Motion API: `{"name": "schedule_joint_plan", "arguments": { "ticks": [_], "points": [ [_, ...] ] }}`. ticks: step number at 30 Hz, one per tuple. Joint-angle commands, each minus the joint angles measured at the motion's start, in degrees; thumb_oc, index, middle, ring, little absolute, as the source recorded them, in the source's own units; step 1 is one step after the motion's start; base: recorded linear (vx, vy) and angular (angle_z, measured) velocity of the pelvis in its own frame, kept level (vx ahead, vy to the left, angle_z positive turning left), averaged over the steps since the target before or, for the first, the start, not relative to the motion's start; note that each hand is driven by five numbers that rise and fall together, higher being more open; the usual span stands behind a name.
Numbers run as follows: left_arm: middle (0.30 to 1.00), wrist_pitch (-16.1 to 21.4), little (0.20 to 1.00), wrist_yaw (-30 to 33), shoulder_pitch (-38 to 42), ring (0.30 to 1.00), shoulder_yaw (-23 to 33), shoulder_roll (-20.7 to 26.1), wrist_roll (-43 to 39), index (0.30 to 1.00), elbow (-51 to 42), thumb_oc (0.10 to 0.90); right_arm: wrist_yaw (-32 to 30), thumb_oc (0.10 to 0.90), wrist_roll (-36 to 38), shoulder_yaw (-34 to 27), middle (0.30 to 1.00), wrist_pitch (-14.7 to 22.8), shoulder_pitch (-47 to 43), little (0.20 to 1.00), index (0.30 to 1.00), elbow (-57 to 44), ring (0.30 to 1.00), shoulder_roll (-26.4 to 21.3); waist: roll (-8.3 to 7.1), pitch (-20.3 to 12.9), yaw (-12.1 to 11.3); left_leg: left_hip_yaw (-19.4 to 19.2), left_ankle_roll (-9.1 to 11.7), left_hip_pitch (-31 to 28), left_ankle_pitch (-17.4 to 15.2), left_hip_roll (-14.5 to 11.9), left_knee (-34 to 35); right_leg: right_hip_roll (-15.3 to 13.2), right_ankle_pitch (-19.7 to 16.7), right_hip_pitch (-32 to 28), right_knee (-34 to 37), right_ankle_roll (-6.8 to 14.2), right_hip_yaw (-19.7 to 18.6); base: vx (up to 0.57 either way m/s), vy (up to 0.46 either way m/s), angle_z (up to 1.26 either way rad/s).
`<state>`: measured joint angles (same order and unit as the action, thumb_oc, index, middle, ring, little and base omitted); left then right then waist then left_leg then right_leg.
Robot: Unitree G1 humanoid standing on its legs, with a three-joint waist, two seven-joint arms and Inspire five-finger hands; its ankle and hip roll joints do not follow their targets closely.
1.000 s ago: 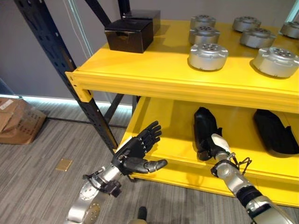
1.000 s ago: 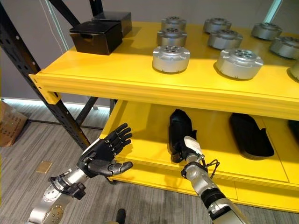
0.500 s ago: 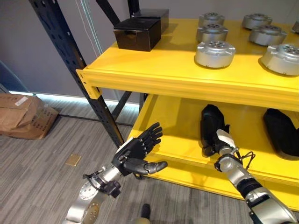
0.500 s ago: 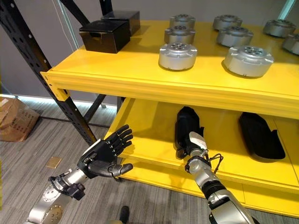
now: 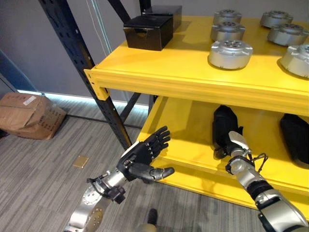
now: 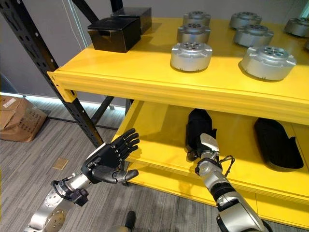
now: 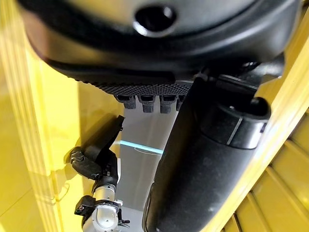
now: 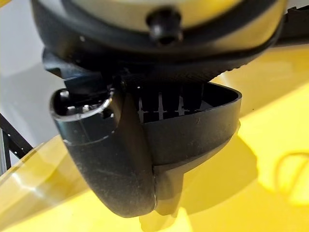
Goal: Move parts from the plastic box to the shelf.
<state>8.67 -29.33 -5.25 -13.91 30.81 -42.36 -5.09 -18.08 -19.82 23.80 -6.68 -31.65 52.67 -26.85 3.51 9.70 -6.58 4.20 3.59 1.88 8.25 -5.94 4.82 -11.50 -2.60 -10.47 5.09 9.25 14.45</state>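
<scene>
A black shell-shaped part (image 5: pixel 223 123) lies on the yellow lower shelf (image 5: pixel 186 140). My right hand (image 5: pixel 236 144) is at the part's near end. In the right wrist view its thumb (image 8: pixel 111 159) lies against the part's outer wall (image 8: pixel 203 125) and its fingers reach inside, pinching it. My left hand (image 5: pixel 140 157) hovers open, fingers straight and spread, just off the lower shelf's front left corner, holding nothing. The left wrist view shows that hand's thumb (image 7: pixel 203 164), and far off the right hand (image 7: pixel 96 162) on the part.
A second black part (image 5: pixel 294 140) lies further right on the lower shelf. The upper shelf (image 5: pixel 159 65) carries several silver round parts (image 5: pixel 230 52) and two black boxes (image 5: pixel 147 30). A black upright (image 5: pixel 79 58) stands at the left. A cardboard box sits on the floor.
The whole picture has shifted, so the camera moved. Both hands keep about the same places relative to the shelf, the right one still on the black part.
</scene>
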Motion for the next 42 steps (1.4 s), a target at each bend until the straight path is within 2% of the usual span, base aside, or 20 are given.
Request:
{"name": "schedule_joint_plan", "arguments": {
  "ticks": [1,10,18,21,22,23,24,29,31,36,42],
  "points": [
    [1.000,4.02,1.000,-1.12,7.81,1.000,0.15,1.39,-2.90,1.000,-6.17,0.900,-3.85,0.400,-2.34,-1.17,0.300,-5.19,-9.01,0.300,0.300,6.35,0.300,-6.55,-0.35,2.76,-2.36,-4.38,0.24,-4.09,-5.40,-2.22,-0.34,-1.33,3.59,2.06,-5.26,-1.63,-1.11,0.01,-0.016,0.04],
    [1.000,3.69,1.000,-1.17,8.98,1.000,-0.41,1.96,-3.65,1.000,-7.17,0.900,-4.20,0.400,-2.17,-2.89,0.300,-5.47,-9.43,0.300,0.300,8.51,0.300,-8.33,-0.10,3.18,-1.93,-4.34,0.09,-3.68,-5.32,-2.09,-0.66,-1.32,4.05,2.50,-6.30,-1.69,-1.71,0.00,0.000,0.00],
    [1.000,4.02,1.000,-0.97,9.34,1.000,-0.81,2.36,-4.16,1.000,-7.25,0.900,-4.98,0.400,-1.24,-3.74,0.300,-7.97,-9.67,0.300,0.300,10.18,0.300,-8.47,0.02,3.48,-1.83,-4.52,-0.05,-3.53,-5.32,-2.10,-0.86,-1.37,4.04,2.78,-6.64,-1.65,-1.99,0.00,0.000,0.00],
    [1.000,4.26,1.000,-0.66,9.65,1.000,-1.17,2.31,-4.06,1.000,-7.23,0.900,-3.27,0.400,-1.00,-3.97,0.300,-8.28,-10.34,0.300,0.300,10.98,0.300,-8.30,0.10,3.57,-1.85,-4.49,-0.05,-3.36,-5.30,-2.04,-0.92,-1.37,4.11,2.93,-6.72,-1.69,-2.08,0.00,0.000,0.00],
    [1.000,4.24,1.000,-0.59,9.78,1.000,-1.27,2.25,-4.08,1.000,-7.23,0.900,-3.03,0.598,-0.85,-3.87,0.577,-7.97,-10.50,0.577,0.577,11.15,0.577,-8.13,0.12,3.64,-1.88,-4.49,-0.06,-3.32,-5.27,-2.04,-0.93,-1.36,4.10,2.95,-6.76,-1.69,-2.09,0.00,0.000,0.00],
    [1.000,4.24,1.000,-0.59,9.79,1.000,-1.27,2.25,-4.08,1.000,-7.22,0.900,-3.03,0.598,-0.84,-3.86,0.577,-7.96,-10.52,0.577,0.577,11.17,0.577,-8.13,0.13,3.65,-1.88,-4.49,-0.06,-3.32,-5.27,-2.04,-0.93,-1.36,4.10,2.95,-6.76,-1.69,-2.10,0.00,0.000,0.00],
    [1.000,4.33,1.000,-0.52,9.89,1.000,-1.33,2.25,-4.06,1.000,-7.29,0.900,-1.17,0.900,-1.86,-3.47,1.000,-6.92,-10.58,1.000,1.000,11.08,1.000,-7.65,0.05,3.64,-1.94,-4.48,-0.08,-3.15,-5.25,-2.01,-0.97,-1.40,4.13,2.98,-6.79,-1.63,-2.07,0.00,0.000,0.00],
    [1.000,4.48,1.000,-0.78,9.96,1.000,-1.31,2.08,-4.04,1.000,-7.02,0.900,-0.63,0.900,-2.47,-2.90,1.000,-6.45,-10.27,1.000,1.000,10.94,1.000,-7.22,-0.01,3.66,-1.91,-4.53,-0.07,-3.07,-5.19,-2.03,-1.01,-1.41,4.06,3.12,-6.87,-1.63,-2.17,0.00,0.000,0.00],
    [1.000,3.87,1.000,-1.43,10.05,1.000,-0.37,1.83,-3.92,1.000,-7.00,0.900,5.04,0.900,-4.34,-0.68,1.000,-7.65,-9.51,1.000,1.000,9.00,1.000,-6.62,-0.47,3.67,-1.72,-4.74,-0.09,-2.96,-5.12,-2.09,-1.01,-1.37,4.00,3.25,-6.89,-1.55,-2.49,0.00,0.000,0.00],
    [1.000,3.36,1.000,-2.18,10.20,1.000,-0.12,1.45,-3.49,1.000,-7.03,0.900,6.81,0.900,-2.87,0.05,1.000,-10.40,-7.95,1.000,1.000,8.30,1.000,-5.85,-0.99,3.73,-1.54,-4.86,-0.14,-3.03,-5.05,-2.32,-0.88,-1.23,4.04,3.30,-7.04,-1.52,-2.85,0.00,0.000,0.00],
    [1.000,2.71,1.000,-2.80,10.45,1.000,-0.03,1.21,-2.94,1.000,-7.21,0.900,8.82,0.900,-3.04,-0.39,1.000,-11.53,-7.01,1.000,1.000,8.80,1.000,-5.17,-1.41,3.64,-1.43,-5.13,-0.15,-3.08,-5.03,-2.48,-0.80,-0.99,4.03,3.28,-6.94,-1.51,-3.17,0.00,0.000,0.00]
  ]
}}
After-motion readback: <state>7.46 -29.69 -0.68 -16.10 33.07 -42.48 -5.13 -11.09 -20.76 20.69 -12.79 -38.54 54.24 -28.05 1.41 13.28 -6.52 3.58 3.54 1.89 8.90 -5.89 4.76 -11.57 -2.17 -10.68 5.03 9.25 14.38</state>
